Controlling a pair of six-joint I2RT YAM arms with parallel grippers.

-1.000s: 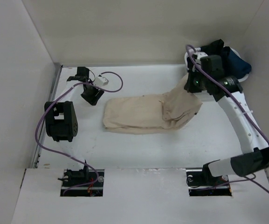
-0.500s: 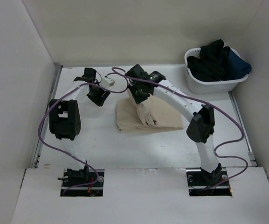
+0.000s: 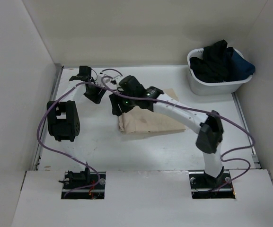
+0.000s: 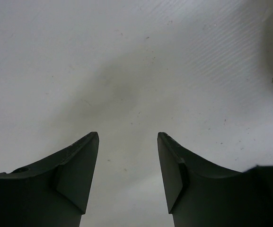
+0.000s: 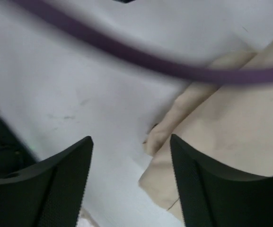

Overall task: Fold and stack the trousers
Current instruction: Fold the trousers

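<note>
Overhead: trousers (image 3: 150,123) lie folded on the table (image 3: 174,151). Wrist views show jaws: right gripper (image 5: 130,142) parted, empty, over the trousers' edge; left gripper (image 4: 127,137) parted, empty.

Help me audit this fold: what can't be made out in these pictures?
Top view: the far left corner of the trousers, hidden under the right pincer.
Right wrist view: trousers blurred, cut off by the right edge, crossed by a purple cable.
Top view: how many dark garments fill the basket; they are heaped together.
</note>
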